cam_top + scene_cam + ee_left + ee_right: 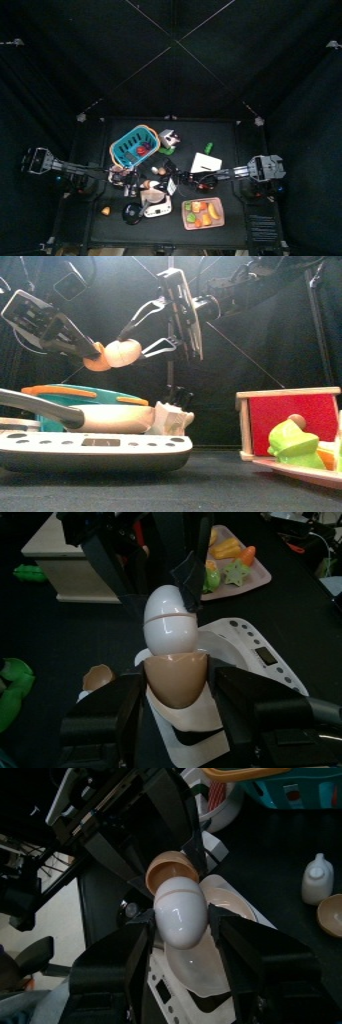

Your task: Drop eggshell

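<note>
An egg is held above the table between both grippers (120, 352). My left gripper (177, 700) is shut on the tan eggshell half (177, 677). My right gripper (182, 946) is shut on a whole white egg, whose end meets the tan half (171, 868). The white egg also shows in the left wrist view (170, 617). The two touch, end to end. They hang over a pan on a white toy stove (87, 444). In the top view the grippers meet near the table's middle (158, 175).
A teal basket (135, 145) stands at the back left. A pink tray of toy food (203, 212) lies at the front right. A wooden box with a red face (287, 414) stands by it. A white bottle (317, 878) and the other tan eggshell half are nearby.
</note>
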Controlling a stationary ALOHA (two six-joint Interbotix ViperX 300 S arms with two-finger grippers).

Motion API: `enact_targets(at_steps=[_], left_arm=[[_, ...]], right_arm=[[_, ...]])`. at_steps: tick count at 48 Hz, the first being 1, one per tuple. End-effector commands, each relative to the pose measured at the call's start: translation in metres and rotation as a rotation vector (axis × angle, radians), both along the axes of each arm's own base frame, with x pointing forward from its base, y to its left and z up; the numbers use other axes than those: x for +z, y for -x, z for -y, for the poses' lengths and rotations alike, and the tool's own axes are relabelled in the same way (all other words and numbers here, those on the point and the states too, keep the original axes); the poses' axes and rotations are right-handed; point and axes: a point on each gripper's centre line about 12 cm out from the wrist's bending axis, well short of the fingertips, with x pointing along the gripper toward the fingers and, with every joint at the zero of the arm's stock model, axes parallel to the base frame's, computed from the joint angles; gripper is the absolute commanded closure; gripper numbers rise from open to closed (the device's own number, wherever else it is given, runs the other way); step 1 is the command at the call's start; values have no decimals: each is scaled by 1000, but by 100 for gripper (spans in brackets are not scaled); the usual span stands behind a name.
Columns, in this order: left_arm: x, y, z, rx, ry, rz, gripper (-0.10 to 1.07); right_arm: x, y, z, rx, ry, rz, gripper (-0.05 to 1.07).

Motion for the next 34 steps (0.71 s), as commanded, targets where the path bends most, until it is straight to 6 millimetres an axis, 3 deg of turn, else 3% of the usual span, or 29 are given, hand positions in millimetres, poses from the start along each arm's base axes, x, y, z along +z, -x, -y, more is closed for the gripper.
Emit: enact_targets(at_steps=[1, 18, 24, 34], left_arm=[[7, -3, -1, 4, 4, 23, 30], [9, -5, -2, 7, 2, 32, 30], [13, -15, -7, 25, 9, 59, 30], [3, -34, -17, 61, 12, 19, 30]], right_arm=[[32, 7, 0, 2, 4, 75, 39], [44, 32, 1, 2, 9, 94, 38], [43, 42, 5, -3, 21, 93, 39], [45, 56, 14, -21, 41, 102, 39]])
